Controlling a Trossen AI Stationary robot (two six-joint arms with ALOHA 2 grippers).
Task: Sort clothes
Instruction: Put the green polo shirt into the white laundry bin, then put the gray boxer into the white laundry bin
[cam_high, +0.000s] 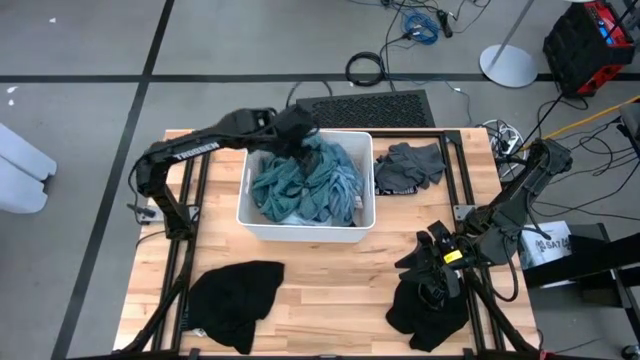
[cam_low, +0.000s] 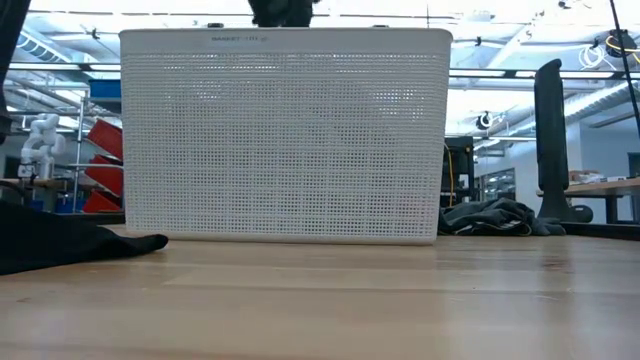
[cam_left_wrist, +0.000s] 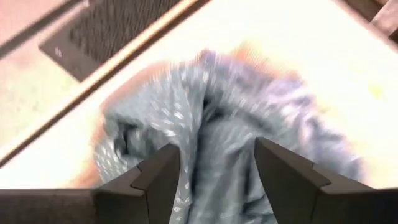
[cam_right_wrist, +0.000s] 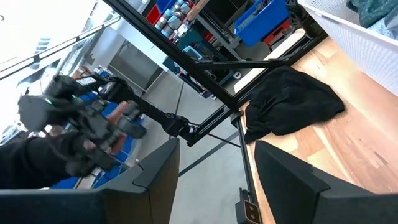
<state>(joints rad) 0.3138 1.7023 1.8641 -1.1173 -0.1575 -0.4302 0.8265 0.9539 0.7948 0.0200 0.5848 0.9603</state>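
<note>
A white bin (cam_high: 245, 210) in the table's middle holds teal and light blue clothes (cam_high: 305, 180). My left gripper (cam_high: 298, 138) hangs open over the bin's far part, above a blue-grey patterned cloth (cam_left_wrist: 230, 106) that lies below and between its fingers, untouched as far as I can see. A dark grey garment (cam_high: 410, 165) lies on the table right of the bin. One black garment (cam_high: 235, 300) lies near left, another (cam_high: 425, 310) near right. My right gripper (cam_high: 430, 262) stands open above that near-right pile, nothing between its fingers (cam_right_wrist: 214, 149).
The bin's perforated wall (cam_low: 285, 135) fills the low view, with the black garment (cam_low: 60, 240) at its left and the dark grey one (cam_low: 495, 215) at its right. Black frame rails (cam_high: 190, 190) run along both table sides. A person's hand (cam_right_wrist: 118, 118) shows beyond the table.
</note>
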